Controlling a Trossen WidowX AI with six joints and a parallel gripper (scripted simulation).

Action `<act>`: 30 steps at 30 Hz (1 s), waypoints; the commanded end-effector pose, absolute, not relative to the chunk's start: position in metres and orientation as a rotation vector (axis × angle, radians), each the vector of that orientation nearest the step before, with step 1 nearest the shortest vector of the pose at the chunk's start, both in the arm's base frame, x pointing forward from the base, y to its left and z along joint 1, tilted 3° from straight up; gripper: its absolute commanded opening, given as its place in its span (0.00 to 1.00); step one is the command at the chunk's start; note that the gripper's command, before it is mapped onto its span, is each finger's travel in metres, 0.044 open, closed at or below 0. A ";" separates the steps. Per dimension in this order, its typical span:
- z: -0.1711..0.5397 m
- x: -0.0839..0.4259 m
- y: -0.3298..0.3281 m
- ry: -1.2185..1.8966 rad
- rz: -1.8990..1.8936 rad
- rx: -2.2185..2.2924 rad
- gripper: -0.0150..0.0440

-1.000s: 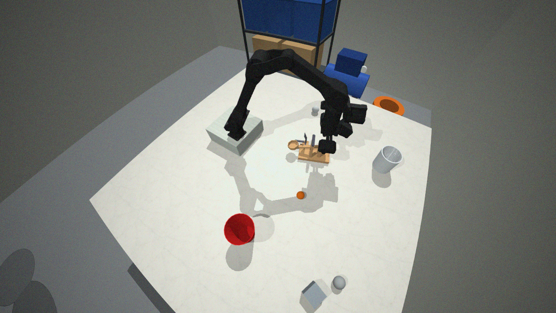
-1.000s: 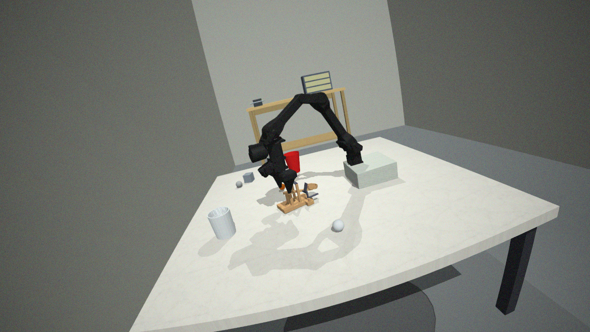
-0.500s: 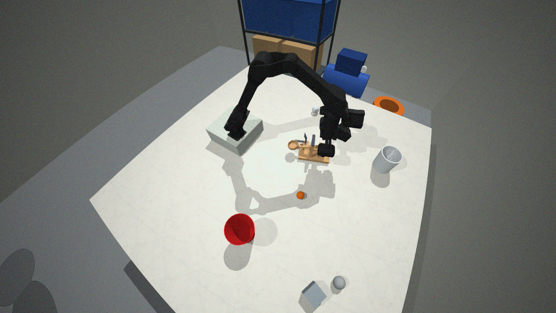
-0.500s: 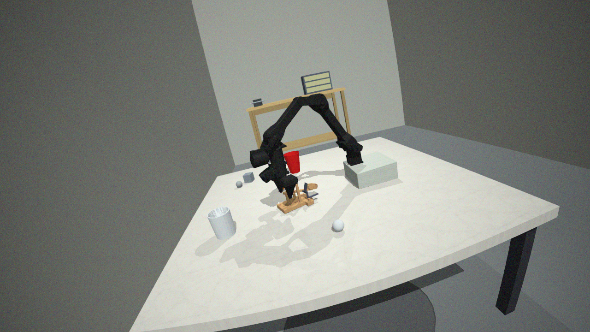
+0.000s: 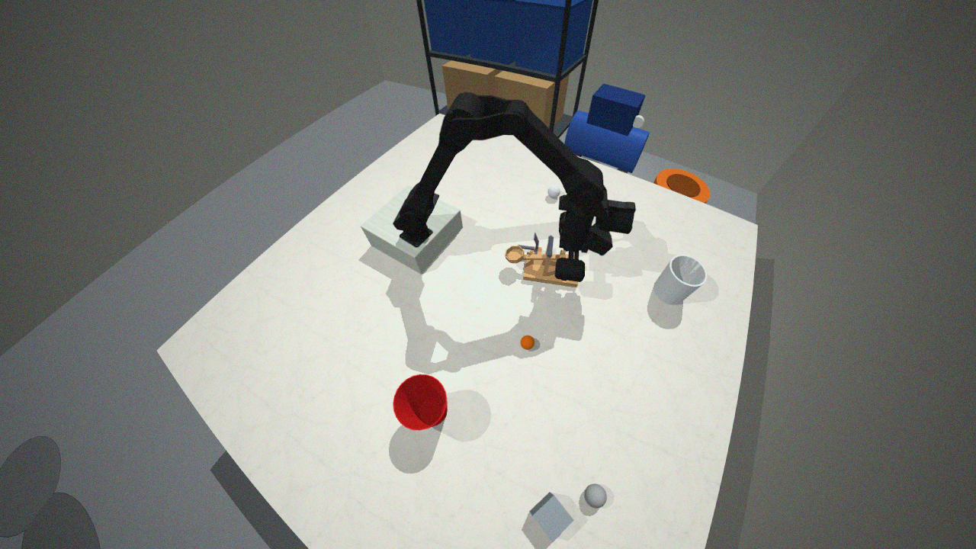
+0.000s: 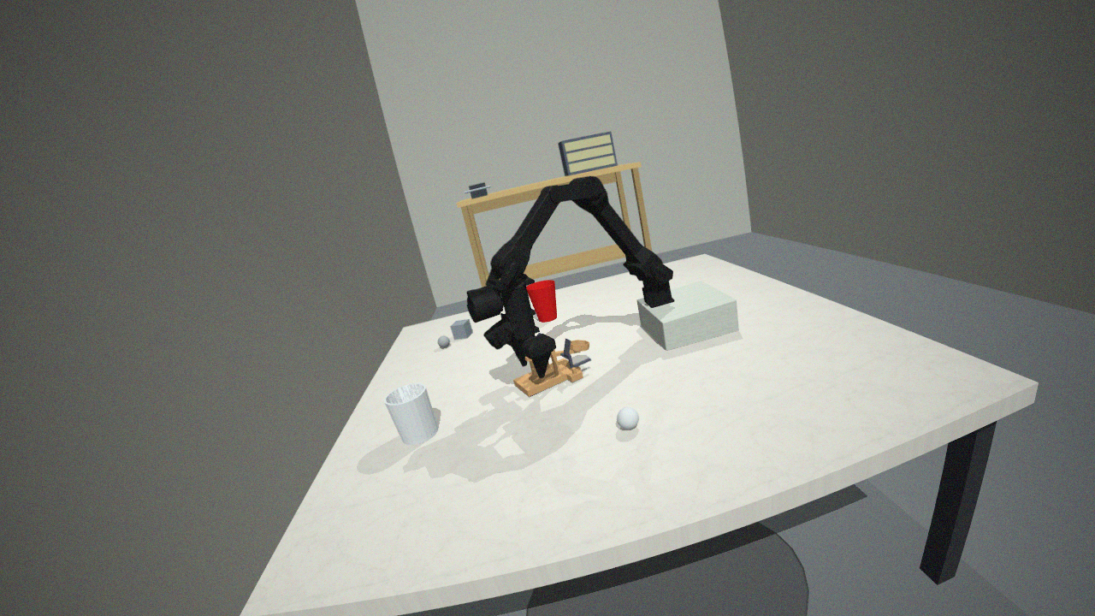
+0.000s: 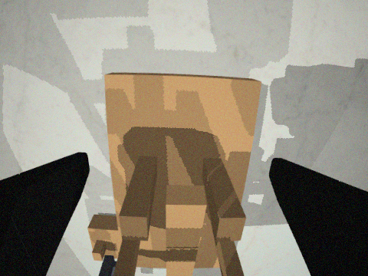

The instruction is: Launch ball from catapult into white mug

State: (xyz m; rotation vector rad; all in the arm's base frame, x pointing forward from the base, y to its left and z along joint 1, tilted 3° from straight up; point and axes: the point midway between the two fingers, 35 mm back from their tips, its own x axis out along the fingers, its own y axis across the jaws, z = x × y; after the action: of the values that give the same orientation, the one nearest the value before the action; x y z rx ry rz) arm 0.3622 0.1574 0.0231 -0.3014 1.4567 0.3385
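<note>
The wooden catapult (image 5: 534,277) (image 6: 528,386) (image 7: 180,86) stands on the table; its cup (image 5: 514,255) (image 6: 579,345) points away from the white mug and looks empty. My gripper (image 5: 572,259) (image 6: 533,369) (image 7: 181,165) is open, low over the base end, its fingers at either side of the catapult's base and posts with nothing held. The white mug (image 5: 674,283) (image 6: 413,417) stands upright, beyond the base end. An orange ball (image 5: 527,342) lies on the table; the arm hides it in the exterior view. A white ball (image 5: 553,192) (image 6: 627,418) lies on the other side.
A red cup (image 5: 420,402) (image 6: 543,300) stands across the table. A grey ball (image 5: 595,496) (image 6: 444,341) and a grey-blue block (image 5: 551,518) (image 6: 460,329) lie near one edge. The arm's base stands on a pale green block (image 5: 390,239) (image 6: 702,324).
</note>
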 end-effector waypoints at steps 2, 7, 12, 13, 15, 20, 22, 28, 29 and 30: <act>0.016 0.360 0.156 1.469 0.336 -0.307 1.00; 0.020 0.361 0.157 1.462 0.338 -0.303 0.91; 0.020 0.361 0.157 1.462 0.338 -0.303 0.69; 0.020 0.361 0.157 1.462 0.338 -0.303 0.64; 0.020 0.361 0.157 1.462 0.338 -0.303 0.56; 0.020 0.361 0.157 1.462 0.338 -0.303 0.47; 0.020 0.361 0.157 1.462 0.338 -0.303 0.44; 0.069 0.358 0.155 1.462 0.337 -0.303 0.25; 0.069 0.358 0.155 1.462 0.337 -0.303 0.25; 0.069 0.358 0.155 1.462 0.337 -0.303 0.25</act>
State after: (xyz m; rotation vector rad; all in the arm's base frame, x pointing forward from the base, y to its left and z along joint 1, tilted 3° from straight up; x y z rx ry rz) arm 0.3548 0.1540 0.0522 -0.3092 1.4906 0.3337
